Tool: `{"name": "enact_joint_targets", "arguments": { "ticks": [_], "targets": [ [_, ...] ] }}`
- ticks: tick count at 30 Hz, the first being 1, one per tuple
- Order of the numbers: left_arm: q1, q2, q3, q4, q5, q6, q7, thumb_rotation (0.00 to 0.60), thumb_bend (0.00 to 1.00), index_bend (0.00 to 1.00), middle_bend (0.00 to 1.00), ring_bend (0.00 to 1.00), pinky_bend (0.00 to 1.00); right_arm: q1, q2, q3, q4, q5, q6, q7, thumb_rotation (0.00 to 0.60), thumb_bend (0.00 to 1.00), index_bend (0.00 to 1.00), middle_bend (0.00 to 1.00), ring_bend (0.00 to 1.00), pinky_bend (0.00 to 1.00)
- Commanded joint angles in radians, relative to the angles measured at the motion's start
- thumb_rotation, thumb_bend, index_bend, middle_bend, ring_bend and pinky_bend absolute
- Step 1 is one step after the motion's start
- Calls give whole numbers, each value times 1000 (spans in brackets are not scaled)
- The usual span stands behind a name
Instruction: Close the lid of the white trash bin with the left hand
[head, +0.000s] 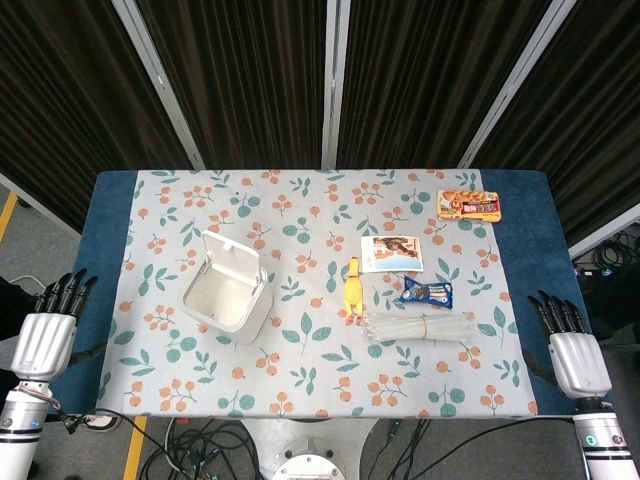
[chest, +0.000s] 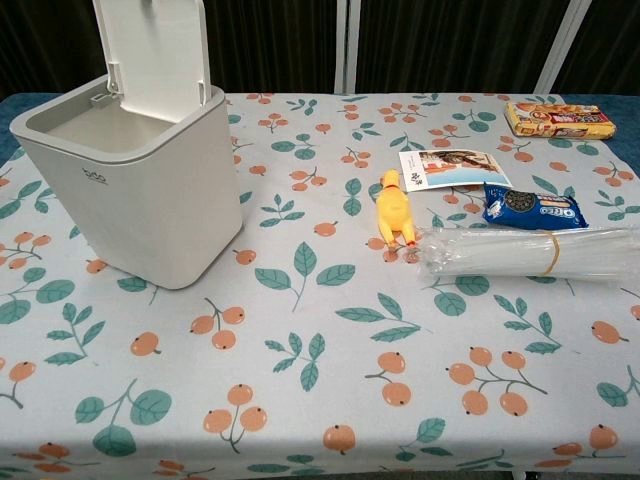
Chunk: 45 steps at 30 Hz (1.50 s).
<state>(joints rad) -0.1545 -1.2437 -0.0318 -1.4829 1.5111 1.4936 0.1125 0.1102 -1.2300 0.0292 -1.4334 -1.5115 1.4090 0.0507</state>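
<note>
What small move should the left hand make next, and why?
Probably lift the left hand from the table's left edge and bring it toward the upright white plastic lid of the white trash bin; the lid stands open, and the hand is far from it, holding nothing.

In the head view the bin (head: 226, 298) sits left of centre on the desk (head: 320, 400), lid (head: 232, 258) raised behind it. Right of centre lie a toy chicken (head: 352, 288), then a card (head: 391, 253), a snack packet (head: 427, 292) and, below, a straw bundle (head: 420, 327). A box (head: 468, 205) lies upper right.
</note>
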Motion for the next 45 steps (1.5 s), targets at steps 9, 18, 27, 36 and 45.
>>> {"name": "enact_joint_targets", "arguments": {
  "ticks": [9, 18, 27, 36, 45],
  "targets": [
    [-2, 10, -4, -20, 9, -5, -18, 600, 92, 74, 36, 0, 134, 1, 0, 0, -1, -1, -1, 0, 600, 256, 0, 0, 0, 0],
    [-59, 62, -31, -81, 74, -21, -71, 600, 115, 74, 36, 0, 132, -5, 13, 0, -1, 1, 6, 1, 600, 257, 0, 0, 0, 0],
    [-195, 151, -84, -211, 187, -97, -89, 600, 547, 74, 48, 0, 131, 3, 1, -6, 4, -5, -8, -6, 600, 256, 0, 0, 0, 0],
    [-371, 172, -167, -275, 160, -273, -103, 600, 628, 58, 48, 0, 131, 1, -1, -5, 16, 2, -11, 5, 600, 256, 0, 0, 0, 0],
    [-488, 151, -179, -275, 111, -425, -115, 600, 672, 58, 65, 0, 130, -1, -9, -5, 41, 7, -14, 28, 600, 256, 0, 0, 0, 0]
  ]
}}
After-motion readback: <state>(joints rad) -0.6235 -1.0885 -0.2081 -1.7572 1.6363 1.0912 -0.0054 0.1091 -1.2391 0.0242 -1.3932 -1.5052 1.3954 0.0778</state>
